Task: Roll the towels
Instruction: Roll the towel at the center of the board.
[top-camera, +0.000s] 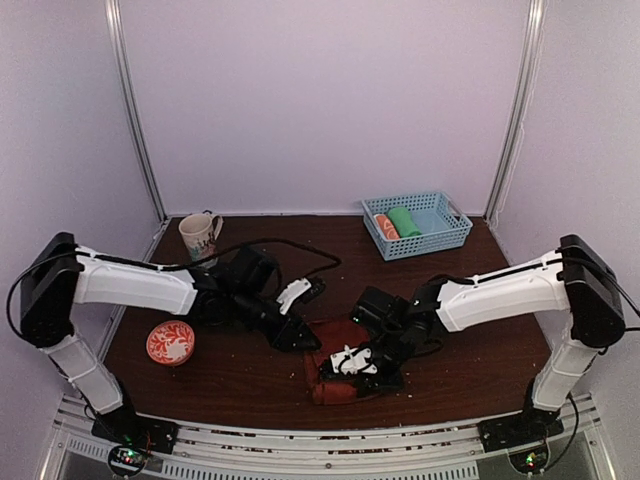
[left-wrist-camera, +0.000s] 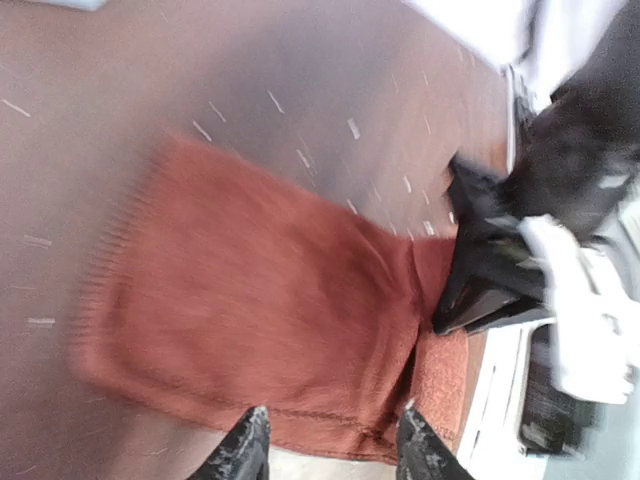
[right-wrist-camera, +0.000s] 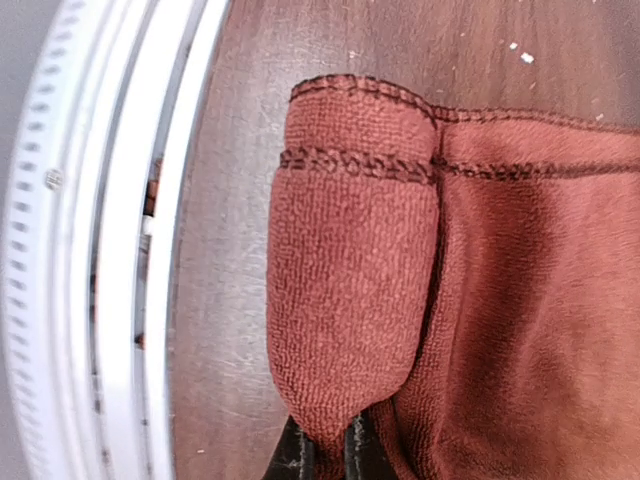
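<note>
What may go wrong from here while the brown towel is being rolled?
1. The right gripper has its fingers shut on the middle of the rolled end of the rust-brown towel. The cloth may slip out and the roll may open.
2. The rolled end lies close to the white rail at the table's near edge, so a push that way might send it over.
3. The left gripper, fingers open, is over the same towel. The two grippers might collide.
</note>
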